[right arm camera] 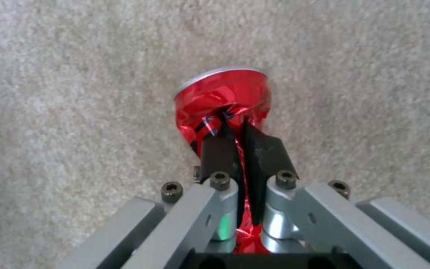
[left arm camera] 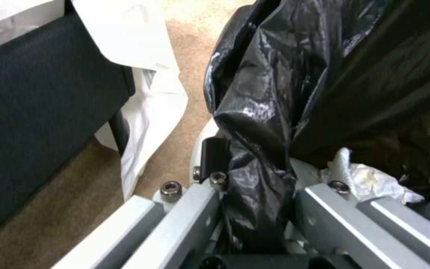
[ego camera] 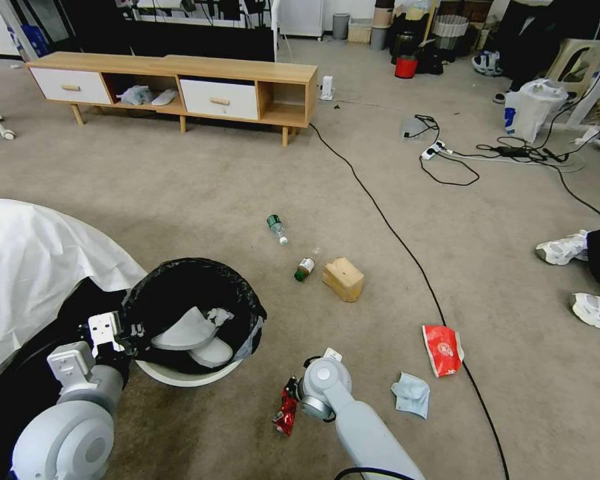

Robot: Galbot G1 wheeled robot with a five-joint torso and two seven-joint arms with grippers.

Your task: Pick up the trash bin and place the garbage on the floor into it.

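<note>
Left gripper (ego camera: 123, 331): clamped on the rim of the trash bin (ego camera: 180, 377), 1 finger outside the wall and 1 inside, the folded black bag (left arm camera: 255, 123) pinched between them in the left wrist view.

Trash bin: round, white, black-lined, tilted toward the head camera, standing near the left edge of the floor (ego camera: 200, 193) beside a white sheet (ego camera: 40, 267) draped over dark furniture; pale grey pieces and crumpled white paper (left arm camera: 369, 179) lie inside it.

Right gripper (right arm camera: 235, 138): closed tight on the crushed red can (right arm camera: 222, 97), the black fingertips (right arm camera: 217, 149) biting into the crumpled middle, the silver end pointing away from the wrist.

Crushed red can: held low over bare carpet, just right of the bin in the head view (ego camera: 287, 412).

Pale blue tissue (ego camera: 412, 395): on the carpet to the right of the right arm.

Red snack packet (ego camera: 442, 349): just beyond the tissue, touching a black cable (ego camera: 380, 213) that crosses the floor.

Tan box (ego camera: 343, 278): mid-floor, with a small green-capped bottle (ego camera: 304, 269) just beside it on its left.

Clear bottle (ego camera: 277, 229): green label, lying farther out, apart from the box.

Wooden TV bench (ego camera: 173, 90): along the far side of the carpet.
</note>
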